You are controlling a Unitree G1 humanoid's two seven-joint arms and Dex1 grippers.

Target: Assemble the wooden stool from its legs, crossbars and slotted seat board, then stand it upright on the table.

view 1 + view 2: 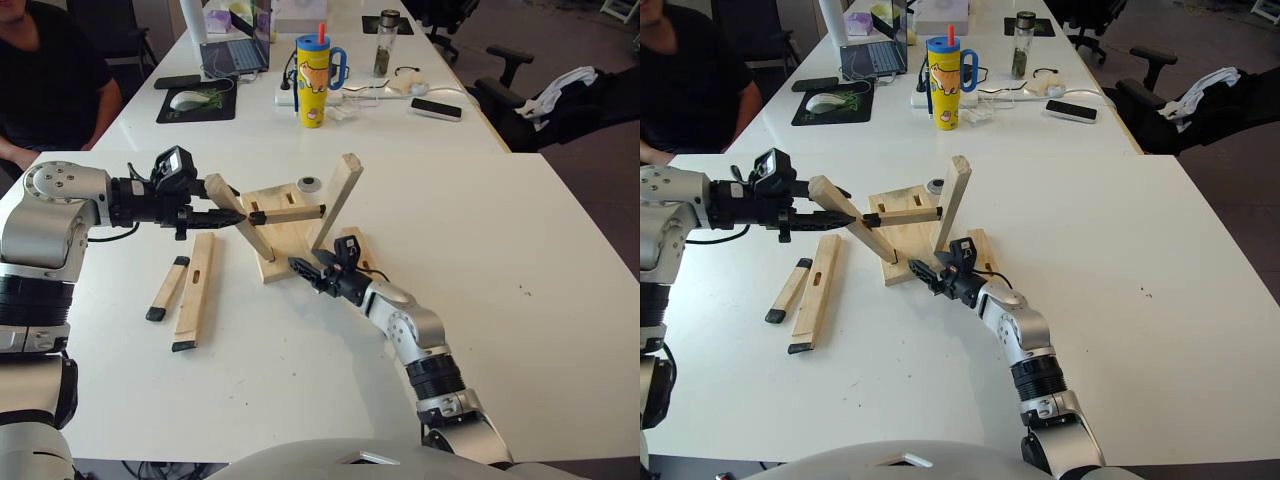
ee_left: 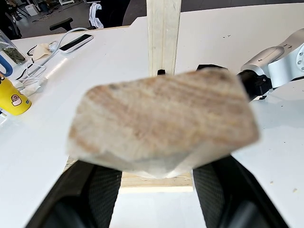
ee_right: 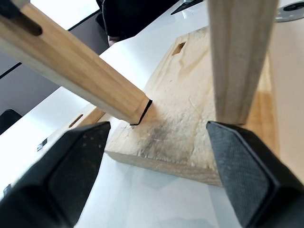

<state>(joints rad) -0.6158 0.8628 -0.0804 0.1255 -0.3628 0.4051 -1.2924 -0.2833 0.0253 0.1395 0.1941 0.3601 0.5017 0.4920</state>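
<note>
The slotted seat board [image 1: 283, 243] lies flat on the table. Two wooden legs lean up out of it: a left leg [image 1: 238, 218] and a right leg [image 1: 337, 200], with a crossbar [image 1: 288, 213] fitted to the right leg but not yet to the left. My left gripper [image 1: 230, 213] is shut on the left leg near its top end, whose end face [image 2: 161, 123] sits between the black fingers [image 2: 90, 194]. My right gripper [image 1: 308, 270] rests low at the board's near edge [image 3: 166, 156], open, its fingers [image 3: 66, 171] spread to either side of the two leg bases.
A loose leg [image 1: 194, 290] and a shorter bar [image 1: 168, 288] lie on the table left of the board. Another wooden piece [image 1: 362, 250] lies by the board's right edge. A small round object [image 1: 308, 184] sits behind the board. A yellow cup [image 1: 313, 80] and desk clutter stand on the far table.
</note>
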